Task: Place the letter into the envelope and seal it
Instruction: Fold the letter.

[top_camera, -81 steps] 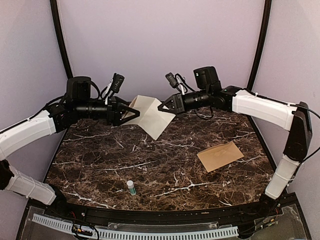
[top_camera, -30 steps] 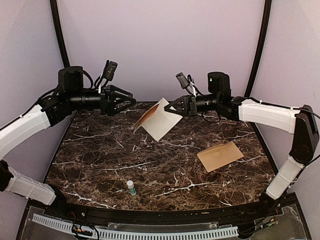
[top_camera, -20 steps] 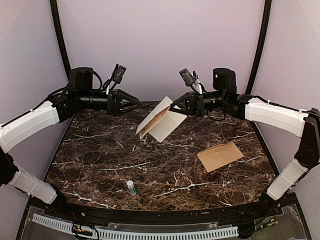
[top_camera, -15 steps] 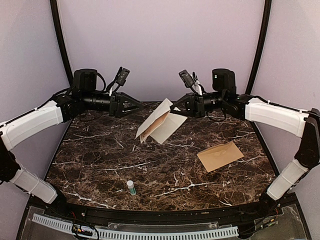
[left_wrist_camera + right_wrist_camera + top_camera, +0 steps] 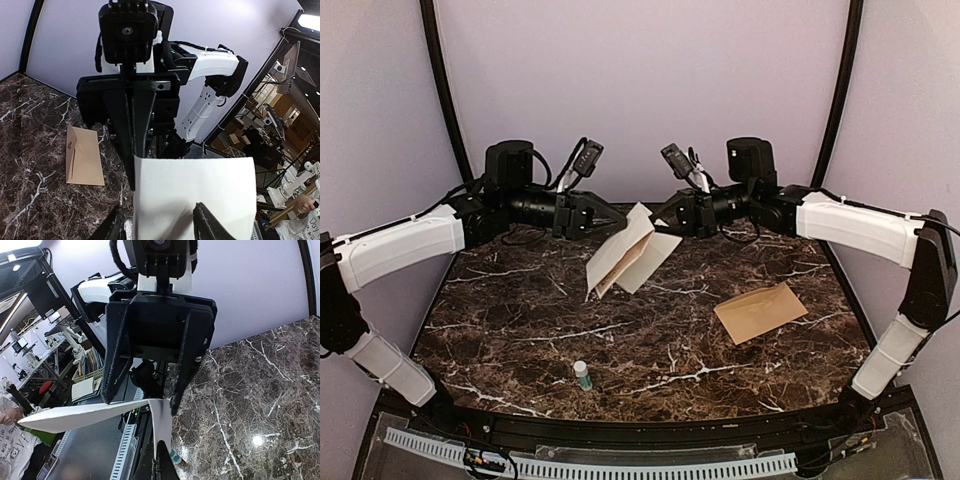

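Dark marble worktop [image 5: 520, 330], lilac walls behind. Since a second ago: brought the left pincer [image 5: 612, 218] in from well clear of the letter [image 5: 620, 262], with jaws narrowed from wide to partway. Now set about the cream sheet's upper edge, jaws visibly apart, not yet clamped. Seems a handover or a fold being pressed, so insertion not begun. Clenched on the letter's other upper corner, the right pincer [image 5: 658, 220], holding it aloft at back centre. Flat on the worktop's right side, the envelope [image 5: 760, 312], well apart from both pincers, untouched.
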Motion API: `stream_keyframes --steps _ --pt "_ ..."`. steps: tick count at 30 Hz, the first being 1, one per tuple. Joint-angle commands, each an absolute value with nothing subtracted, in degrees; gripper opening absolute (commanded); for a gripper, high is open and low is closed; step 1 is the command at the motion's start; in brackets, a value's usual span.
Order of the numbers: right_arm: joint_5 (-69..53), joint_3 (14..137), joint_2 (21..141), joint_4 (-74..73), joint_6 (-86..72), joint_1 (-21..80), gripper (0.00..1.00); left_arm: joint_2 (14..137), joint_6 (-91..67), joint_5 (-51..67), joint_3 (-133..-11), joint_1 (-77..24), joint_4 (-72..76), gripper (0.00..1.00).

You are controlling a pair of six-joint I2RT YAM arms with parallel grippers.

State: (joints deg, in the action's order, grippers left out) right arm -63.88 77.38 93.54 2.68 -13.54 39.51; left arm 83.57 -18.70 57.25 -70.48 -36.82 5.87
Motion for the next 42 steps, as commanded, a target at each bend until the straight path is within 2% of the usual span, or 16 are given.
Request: stream_keyframes --steps 1,8,10,13,19,24,42 --pt "-64.99 79.86 94.78 2.81 -12.66 40.15 0.0 83.59 -20.97 61.1 -70.15 -37.47 10.39 0.4" --pt "-65.21 80.33 95.0 2.56 -12.5 40.41 0.0 84.48 -22.04 62.06 -69.92 -37.78 11.42 0.21" --pt "-65.14 80.33 95.0 2.26 -12.32 40.42 0.0 84.61 -22.46 62.36 -69.81 -37.77 11.91 0.2" --pt "-64.97 80.46 95.0 1.6 -11.95 40.51 0.0 84.99 -22.82 63.02 -69.83 -37.87 12.14 0.19" --pt "-64.54 80.68 94.76 0.57 -11.16 40.6 0.0 85.51 -21.94 61.49 -70.08 -37.88 10.65 0.31" --pt "-63.88 80.69 94.87 0.22 -10.64 40.56 0.0 85.37 -20.46 59.81 -70.42 -37.88 9.14 0.33" --pt "-63.73 80.88 95.17 -1.58 -10.2 40.67 0.0 85.69 -19.51 59.43 -70.32 -37.97 8.18 0.1"
